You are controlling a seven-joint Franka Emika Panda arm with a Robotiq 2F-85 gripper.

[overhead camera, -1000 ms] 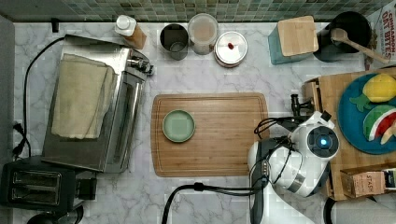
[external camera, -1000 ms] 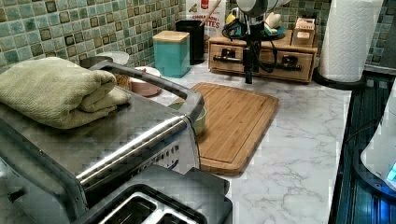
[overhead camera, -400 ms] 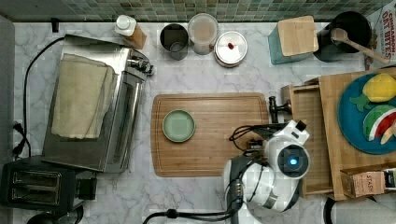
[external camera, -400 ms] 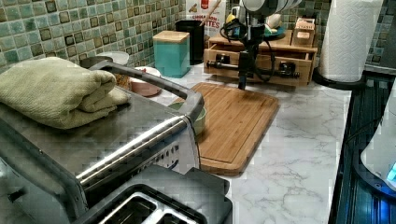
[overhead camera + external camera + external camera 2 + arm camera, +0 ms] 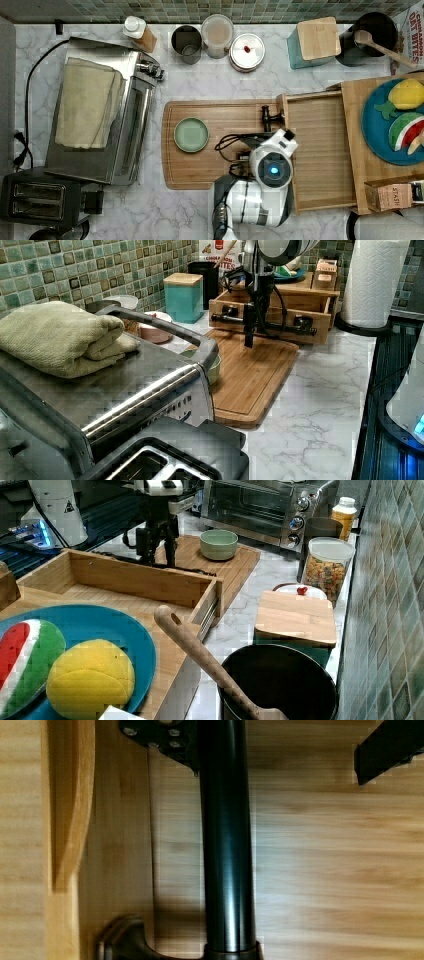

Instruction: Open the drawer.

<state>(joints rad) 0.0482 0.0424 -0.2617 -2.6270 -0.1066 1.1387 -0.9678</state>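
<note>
Left view, nearest: black two-slot toaster [image 5: 165, 460]. Just behind it is a steel oven [image 5: 125, 385], boxy and shiny, with a folded olive towel [image 5: 55, 337] of coarse weave on top. Past the oven a pale green round bowl [image 5: 214, 369] sits on a board [image 5: 250, 375], flat bamboo with rounded corners, lying on the white marble worktop [image 5: 320, 405].

At the board's far end the claw [image 5: 249, 342] hangs straight down at the handle [image 5: 280, 326], a long black metal bar. In the right view its two fingers [image 5: 171, 550] stand apart. In the wrist view the glossy round bar runs between them, with one finger clear of it. Black cables loop off the arm over the board.

The drawer [image 5: 320, 150], wide, shallow light bamboo, is pulled well out of its box [image 5: 352, 150]. In the top view its front overlaps the board's right edge.

On the box: a blue plate [image 5: 385, 130] with toy fruit.

Far side in the left view: a teal canister [image 5: 184, 297] with a wooden lid on the left and a white paper roll [image 5: 372, 280] on the right, against a green tile wall.
</note>
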